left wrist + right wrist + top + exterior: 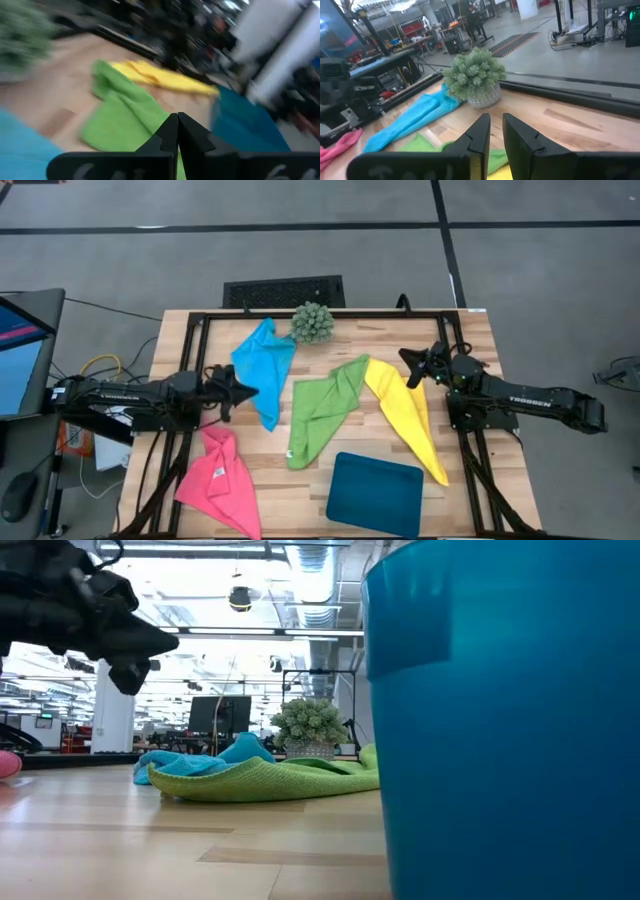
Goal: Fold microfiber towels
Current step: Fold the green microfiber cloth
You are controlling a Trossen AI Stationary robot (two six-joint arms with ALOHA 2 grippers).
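Four towels lie crumpled on the wooden table: sky blue at the far left, lime green in the middle, yellow at the right, hot pink at the near left. My left gripper is shut and empty, hovering by the blue towel's left edge; in the low view it is well above the table. My right gripper stands by the yellow towel's far end, fingers a narrow gap apart and empty.
A dark teal bin stands at the near middle and fills the right of the low view. A spiky green ball plant stands at the far edge between the blue and green towels. Bare wood shows at the near right corner.
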